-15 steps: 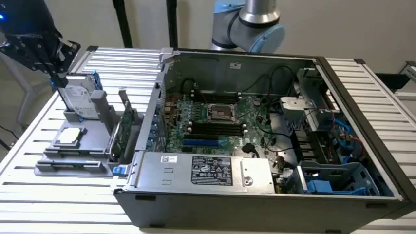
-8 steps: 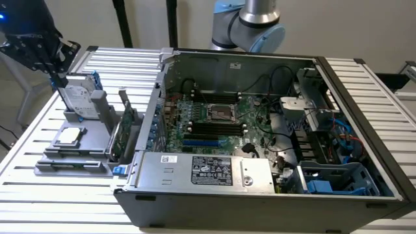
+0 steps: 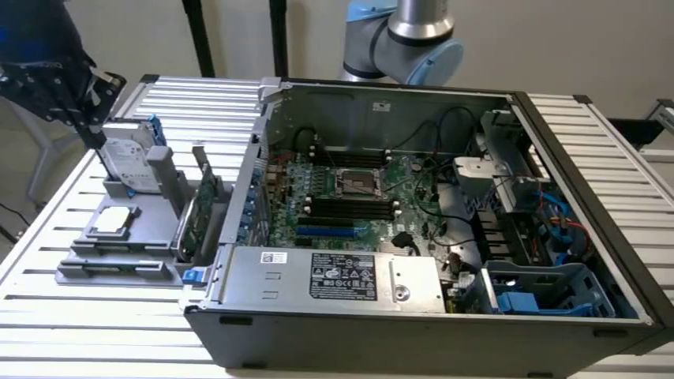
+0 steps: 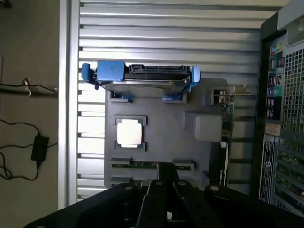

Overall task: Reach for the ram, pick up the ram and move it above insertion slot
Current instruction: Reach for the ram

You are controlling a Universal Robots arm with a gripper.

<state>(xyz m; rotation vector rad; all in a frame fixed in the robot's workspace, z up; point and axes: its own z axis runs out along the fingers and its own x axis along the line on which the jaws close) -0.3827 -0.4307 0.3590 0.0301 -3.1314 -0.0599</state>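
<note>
One thin green ram stick (image 4: 135, 165) sits nearest in the gray plastic holder (image 4: 161, 128); the black gripper (image 4: 165, 183), now shut, should centre over it

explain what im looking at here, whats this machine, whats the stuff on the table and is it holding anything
It is a robot arm working beside an open computer case on a slatted metal table. One picture comes from a camera standing off the arm, the other from a camera on its wrist, looking down past the black gripper. Next to the case a grey holder carries parts: a hard drive in a blue frame, a square silver processor, a tall green card and the ram, a thin green stick. The gripper hangs over the holder, nearest the ram, which is not yet lifted.
</note>
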